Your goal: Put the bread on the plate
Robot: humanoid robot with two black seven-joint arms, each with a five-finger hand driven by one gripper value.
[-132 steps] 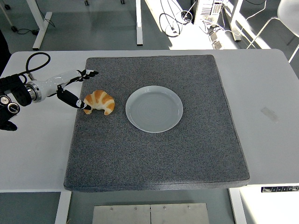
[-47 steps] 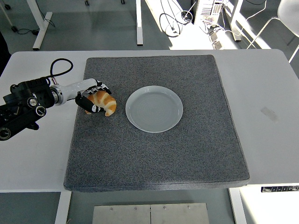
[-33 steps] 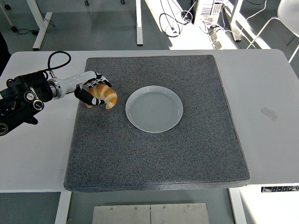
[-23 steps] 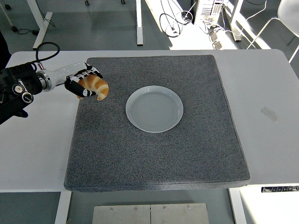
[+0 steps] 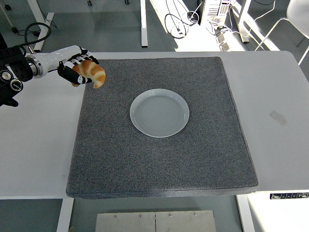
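— Where's the croissant?

— Up in the left hand, over the grey mat's upper left corner, roughly ten o'clock from the white plate and well apart from it.

— How is it held?

— The fingers are curled around its left end; the golden right end sticks out toward three o'clock, tip angled down.

— And the plate?

— It lies on the mat near the middle of the white desk, with nothing on it.
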